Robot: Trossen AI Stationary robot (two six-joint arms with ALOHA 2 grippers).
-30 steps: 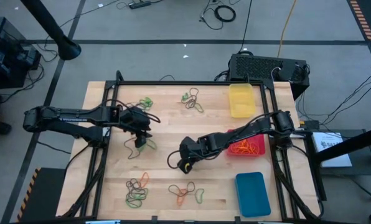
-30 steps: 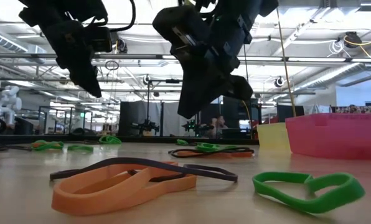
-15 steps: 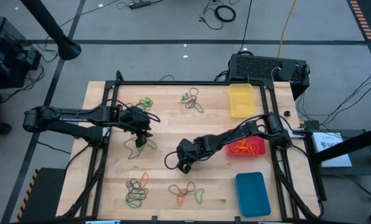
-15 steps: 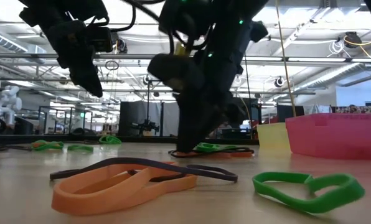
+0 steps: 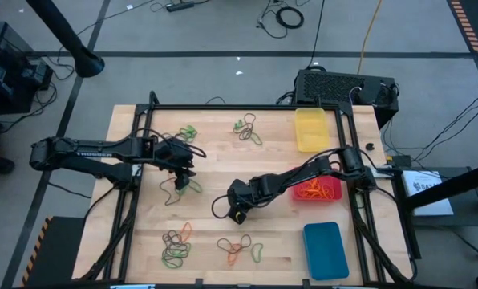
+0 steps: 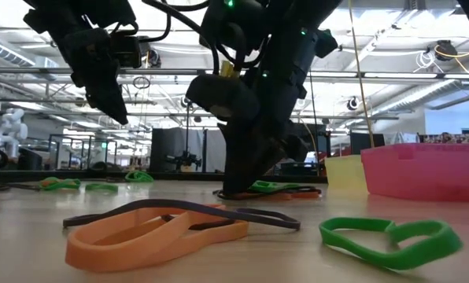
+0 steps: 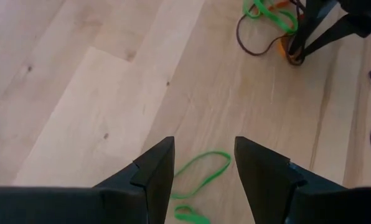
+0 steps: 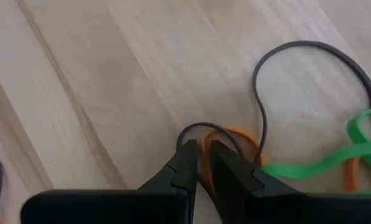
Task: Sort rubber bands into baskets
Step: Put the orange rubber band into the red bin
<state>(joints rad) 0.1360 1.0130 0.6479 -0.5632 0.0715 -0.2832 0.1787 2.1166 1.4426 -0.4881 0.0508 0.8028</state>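
Right hand has dropped down to the bench mid-way across, fingers nearly pressed together, around an orange rubber band tangled with a dark one and a green one. Left hand hovers spread over a green band. Three baskets on the right: yellow, red holding orange bands, blue.
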